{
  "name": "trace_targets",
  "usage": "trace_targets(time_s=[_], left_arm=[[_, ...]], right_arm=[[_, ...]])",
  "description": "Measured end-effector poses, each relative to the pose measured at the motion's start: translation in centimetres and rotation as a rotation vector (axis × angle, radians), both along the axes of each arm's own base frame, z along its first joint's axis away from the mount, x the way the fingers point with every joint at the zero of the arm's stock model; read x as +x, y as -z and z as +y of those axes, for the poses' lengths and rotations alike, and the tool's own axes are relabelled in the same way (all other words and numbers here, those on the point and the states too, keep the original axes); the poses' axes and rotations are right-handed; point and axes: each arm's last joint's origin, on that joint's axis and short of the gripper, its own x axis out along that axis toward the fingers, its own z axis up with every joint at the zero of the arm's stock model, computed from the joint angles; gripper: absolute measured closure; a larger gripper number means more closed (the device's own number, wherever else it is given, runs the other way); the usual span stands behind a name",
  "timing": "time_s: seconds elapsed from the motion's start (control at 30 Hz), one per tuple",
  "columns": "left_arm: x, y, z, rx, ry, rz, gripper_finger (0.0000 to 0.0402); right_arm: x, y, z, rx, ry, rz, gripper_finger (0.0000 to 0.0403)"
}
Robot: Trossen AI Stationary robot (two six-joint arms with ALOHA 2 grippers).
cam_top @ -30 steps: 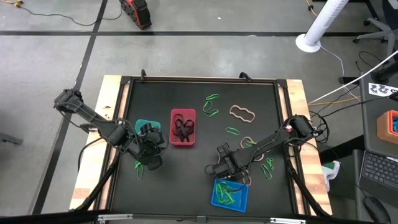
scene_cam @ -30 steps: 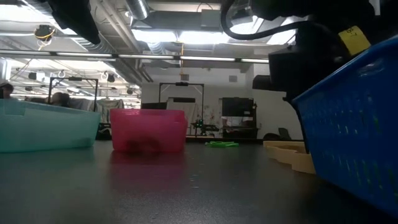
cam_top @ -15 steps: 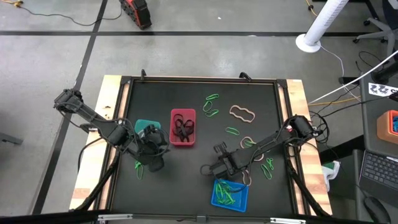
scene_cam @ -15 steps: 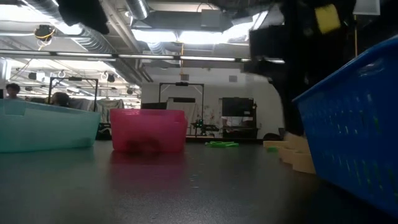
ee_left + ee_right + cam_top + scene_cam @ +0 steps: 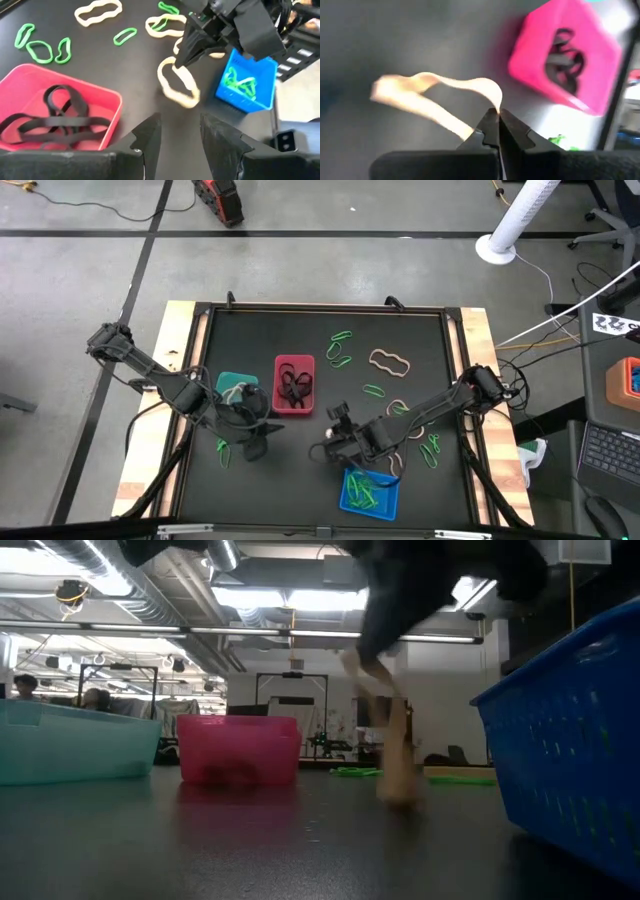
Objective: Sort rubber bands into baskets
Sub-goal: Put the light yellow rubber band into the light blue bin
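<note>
My right gripper (image 5: 323,450) is shut on a tan rubber band (image 5: 177,86) left of the blue basket (image 5: 368,491), which holds green bands. The band also shows in the low view (image 5: 396,755), hanging. My left gripper (image 5: 180,142) is open and empty over the table near the teal basket (image 5: 233,383). The red basket (image 5: 293,385) holds black bands (image 5: 60,117). A green band (image 5: 224,450) lies beside the left gripper. My right gripper pinches the tan band at one end of the loop (image 5: 491,104) between its two fingertips (image 5: 487,125). The fingers slant down from the table's right side. The rest of the loop hangs slack below the fingers (image 5: 400,790). I cannot tell whether its lower end touches the table.
Loose green bands (image 5: 340,350) and tan bands (image 5: 390,362) lie on the far right part of the black mat. More bands lie by the right arm (image 5: 398,408) and near the blue basket (image 5: 430,450). The mat between the red and blue baskets lies under my right gripper and the tan band it holds.
My right gripper has gone from beside the blue basket slightly left, toward the middle of the table, and has picked up the tan band, which now hangs below its fingers.
</note>
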Motion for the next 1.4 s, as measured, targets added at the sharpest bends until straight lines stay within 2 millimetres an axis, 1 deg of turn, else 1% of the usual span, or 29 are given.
trace_targets(time_s=[0.23,0.4,0.5,0.73,0.87,1.03,1.23,1.4], left_arm=[[0.3,-0.5,-0.2,-0.034,0.0,-0.057,0.0271],[0.4,-0.5,-0.2,-0.002,0.02,-0.057,0.0271],[0.4,-0.5,-0.2,0.017,0.033,-0.055,0.0271],[0.5,-0.3,-0.4,0.095,0.096,-0.036,0.0271],[0.8,0.1,-0.7,0.09,0.161,-0.011,0.0271],[1.3,0.7,-1.0,0.091,0.169,0.007,0.0271],[2.0,0.8,-1.4,0.114,0.197,-0.026,0.0271],[2.3,0.4,-1.6,0.12,0.214,-0.079,0.0271]], right_arm=[[1.2,-3.2,0.1,-0.109,0.024,-0.162,0.0402],[2.0,-5.1,0.4,-0.129,0.002,-0.258,0.0402],[2.5,-5.9,0.6,-0.128,-0.026,-0.308,0.0402],[3.3,-7.0,1.0,-0.151,-0.093,-0.394,0.0402],[3.6,-7.3,1.2,-0.179,-0.123,-0.424,0.0402],[3.8,-7.8,1.2,-0.223,-0.137,-0.457,0.0402],[4.1,-8.2,1.3,-0.237,-0.159,-0.495,0.0402],[4.2,-8.4,1.4,-0.242,-0.167,-0.508,0.0402]])
